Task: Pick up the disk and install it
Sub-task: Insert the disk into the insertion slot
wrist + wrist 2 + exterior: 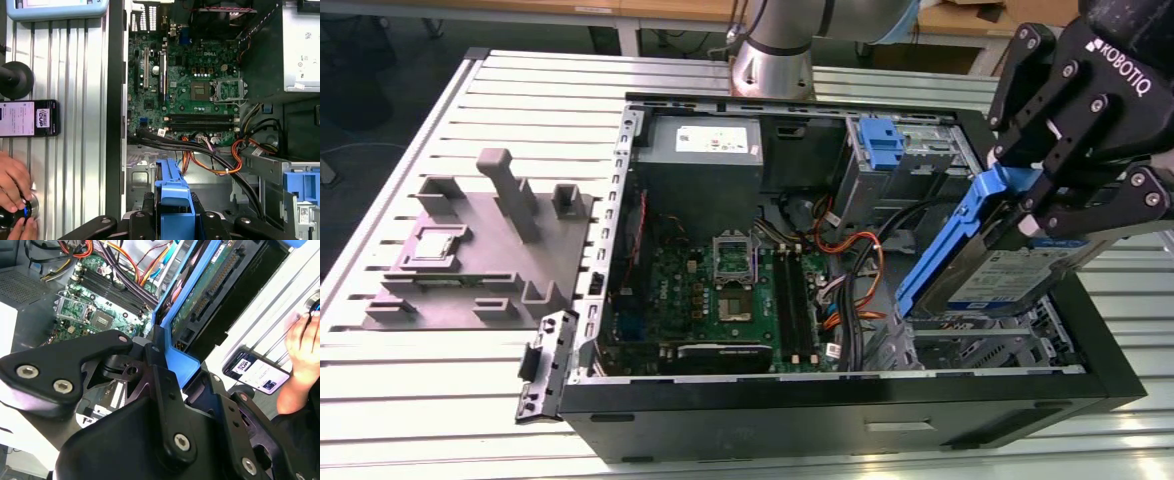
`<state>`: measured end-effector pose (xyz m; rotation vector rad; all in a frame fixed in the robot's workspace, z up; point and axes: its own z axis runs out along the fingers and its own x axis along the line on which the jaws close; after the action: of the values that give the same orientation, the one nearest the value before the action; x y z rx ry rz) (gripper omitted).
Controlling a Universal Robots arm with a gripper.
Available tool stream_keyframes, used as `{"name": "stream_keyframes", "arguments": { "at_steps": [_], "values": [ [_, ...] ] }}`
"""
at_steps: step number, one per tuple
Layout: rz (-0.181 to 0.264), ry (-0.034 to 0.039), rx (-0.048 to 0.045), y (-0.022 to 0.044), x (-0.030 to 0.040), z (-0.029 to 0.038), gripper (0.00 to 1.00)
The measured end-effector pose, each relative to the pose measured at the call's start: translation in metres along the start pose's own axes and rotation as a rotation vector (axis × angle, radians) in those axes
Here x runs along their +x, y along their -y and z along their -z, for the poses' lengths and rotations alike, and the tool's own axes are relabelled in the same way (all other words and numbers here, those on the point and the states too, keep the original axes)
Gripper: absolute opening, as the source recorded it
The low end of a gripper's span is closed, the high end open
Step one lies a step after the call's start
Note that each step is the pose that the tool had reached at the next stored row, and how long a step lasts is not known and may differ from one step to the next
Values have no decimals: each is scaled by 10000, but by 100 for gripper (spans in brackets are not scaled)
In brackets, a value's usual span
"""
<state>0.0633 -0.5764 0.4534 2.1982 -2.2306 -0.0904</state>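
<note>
1. Exterior view first, for the biggest thing: the open computer case (854, 410), lying on its side on a slatted table (440, 380). I place all the rest against this case.
2. Over the case's corner at the exterior view's right hangs the gripper (1062, 200). Its jaws are closed tight across the disk, on the blue rails (961, 235).
3. The disk (1003, 275) is tilted, with its lower end dipping inside the case above the metal drive cage (974, 335), beside the motherboard (720, 290). Whether it touches the cage I cannot tell.
4. I judge the disk stiff, rather heavy for its size, and sensitive to knocks. The plastic rails may flex, so a hold near the middle of both rails seems safest.
5. Outside the case, in the first wrist view, a person's hand (12, 180) is near a phone (27, 118).
</note>
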Motion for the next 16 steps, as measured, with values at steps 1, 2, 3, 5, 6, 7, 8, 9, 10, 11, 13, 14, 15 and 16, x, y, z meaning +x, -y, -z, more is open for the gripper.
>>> {"name": "stream_keyframes", "arguments": {
  "at_steps": [1, 2, 3, 5, 6, 7, 8, 9, 10, 11, 13, 14, 15, 16],
  "values": [
    [0, 1, 0, 0, 1, -2, 37],
    [0, 2, 0, 0, 1, -3, 37],
    [0, 1, 0, 0, 1, -3, 37],
    [0, 1, 0, 0, 1, -3, 37],
    [0, 1, 0, 0, 1, -3, 37],
    [0, 2, 0, 1, 1, -3, 37],
    [0, 1, 0, 0, 1, -3, 37],
    [0, 1, 0, 0, 1, -3, 37],
    [0, 1, 0, 1, 1, -3, 37],
    [0, 2, 0, 1, 1, -4, 37],
    [30, 1, -1, 10, 1, -7, 37],
    [52, 0, -2, 20, 1, -10, 37],
    [65, 0, -2, 36, 1, -13, 37],
    [67, -1, -3, 51, 0, -16, 37]
  ]
}}
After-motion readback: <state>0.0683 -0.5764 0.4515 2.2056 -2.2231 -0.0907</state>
